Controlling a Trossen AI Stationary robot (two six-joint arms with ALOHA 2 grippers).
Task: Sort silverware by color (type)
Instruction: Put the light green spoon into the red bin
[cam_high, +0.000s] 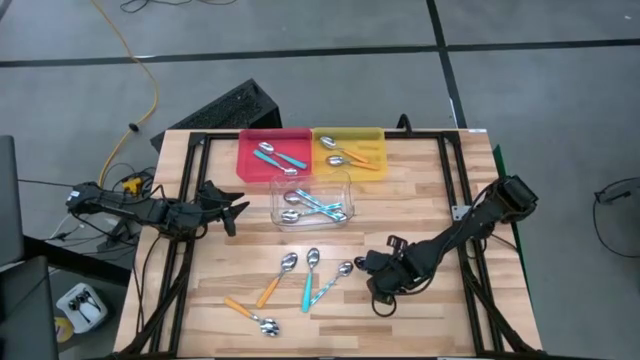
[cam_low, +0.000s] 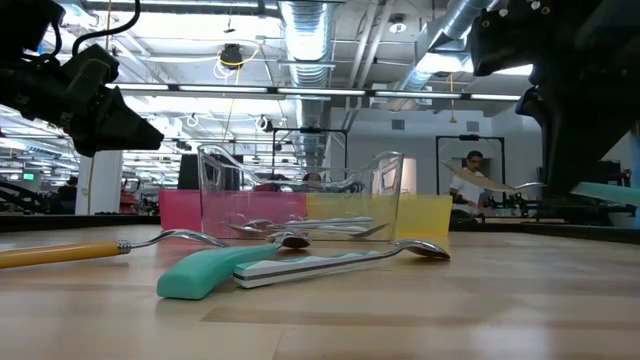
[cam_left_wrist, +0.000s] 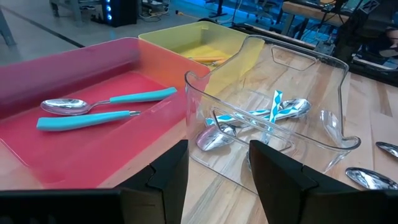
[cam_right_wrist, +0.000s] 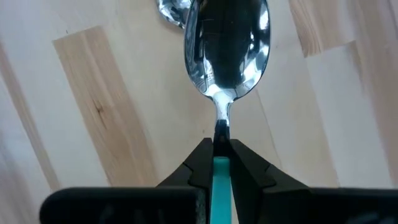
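Here, right gripper (cam_right_wrist: 216, 163) clamped on a teal-handled spoon (cam_right_wrist: 227, 46) — lower right of the high view above the worktop (cam_high: 450, 210), left gripper (cam_high: 238, 208) apart, left of the clear tray (cam_high: 345, 182).

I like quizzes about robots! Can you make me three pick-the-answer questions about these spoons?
1. Where do the pale-blue-handled metal spoons lie?
A. red tray B. clear plastic tray C. floor
2. How many teal-handled metal spoons lie in the red plastic tray?
A. two B. five C. none
3. The right arm's fingers are:
A. wide open, empty B. shut on a fork C. shut on a single teal-handled spoon

Answers: B, they show through its clear walls; A, two lie side by side; C, the handle sits pinched between them.
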